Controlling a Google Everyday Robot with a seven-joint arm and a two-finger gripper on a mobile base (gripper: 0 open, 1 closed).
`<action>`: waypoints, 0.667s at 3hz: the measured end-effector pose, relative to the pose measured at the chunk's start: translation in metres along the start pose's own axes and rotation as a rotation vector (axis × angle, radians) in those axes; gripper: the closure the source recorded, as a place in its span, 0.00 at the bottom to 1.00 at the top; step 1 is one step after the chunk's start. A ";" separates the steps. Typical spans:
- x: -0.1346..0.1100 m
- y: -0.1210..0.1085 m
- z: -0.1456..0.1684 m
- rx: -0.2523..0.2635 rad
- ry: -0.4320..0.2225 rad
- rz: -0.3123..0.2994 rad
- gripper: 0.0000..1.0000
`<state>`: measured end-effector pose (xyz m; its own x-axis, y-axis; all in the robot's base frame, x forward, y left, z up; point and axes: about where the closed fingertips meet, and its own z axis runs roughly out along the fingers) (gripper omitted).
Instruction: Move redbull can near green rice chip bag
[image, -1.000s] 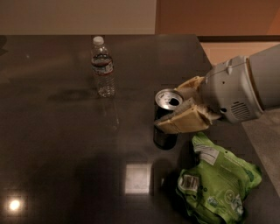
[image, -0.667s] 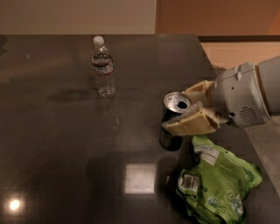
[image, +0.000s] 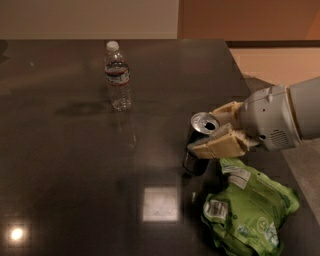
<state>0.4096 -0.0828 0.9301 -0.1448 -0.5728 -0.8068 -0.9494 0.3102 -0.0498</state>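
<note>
The redbull can (image: 199, 145) stands on the dark table (image: 75, 165), its silver top showing and its dark body partly hidden by the near finger. My gripper (image: 207, 129) reaches in from the right, its cream fingers (image: 220, 142) shut on the can's upper part. The green rice chip bag (image: 250, 207) lies crumpled on the table just below and right of the can, a small gap from it.
A clear plastic water bottle (image: 117, 77) stands upright at the back left of the can. The table's right edge (image: 260, 107) runs close behind my arm (image: 280, 117), with tan floor beyond. Bright light reflections lie on the front of the table.
My gripper with the can in it has shifted slightly right and toward the front, closer to the green bag. The bottle and the bag have not moved.
</note>
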 end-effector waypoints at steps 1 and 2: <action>0.006 -0.003 0.007 -0.020 0.023 0.001 0.82; 0.009 -0.005 0.013 -0.039 0.052 -0.003 0.58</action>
<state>0.4168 -0.0798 0.9156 -0.1553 -0.6129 -0.7747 -0.9599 0.2790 -0.0283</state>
